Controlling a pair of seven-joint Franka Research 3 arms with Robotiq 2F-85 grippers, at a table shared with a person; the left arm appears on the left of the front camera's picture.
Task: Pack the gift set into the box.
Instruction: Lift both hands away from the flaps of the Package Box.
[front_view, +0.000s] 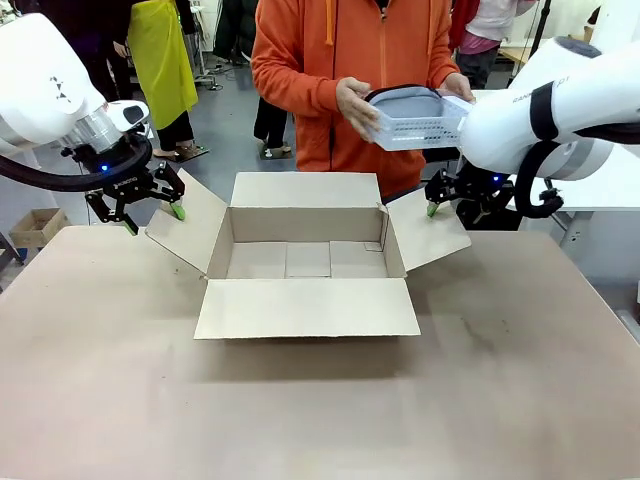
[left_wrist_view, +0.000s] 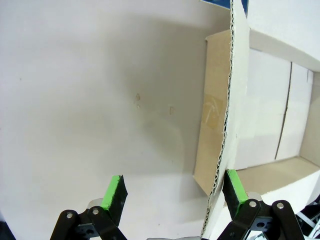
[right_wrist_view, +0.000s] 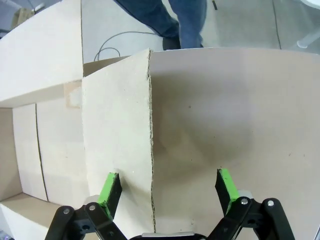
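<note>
Left gripper (front_view: 155, 218) (left_wrist_view: 173, 190): jaws spread wide, nothing clamped, set astride the outer edge of the box's left side flap (front_view: 188, 222) (left_wrist_view: 231, 100); in the left wrist view the corrugated edge runs up between the two green pads, close against one of them. Right gripper (front_view: 443, 203) (right_wrist_view: 167, 186): jaws likewise wide apart and holding nothing, astride the edge of the right side flap (front_view: 430, 232) (right_wrist_view: 117, 120), which passes between the pads; whether a pad touches it cannot be told. Box (front_view: 300, 307): brown corrugated carton, mid-table, all four flaps folded outward, interior showing only its bottom panels. Gift set (front_view: 415, 115): grey top with dark edging and white patterned side, held in the air above and beyond the box's far flap, partly behind the right arm. Person in an orange top at the far side, one hand (front_view: 355, 100) on each end of the gift set. Table (front_view: 300, 420): pale brown surface.
</note>
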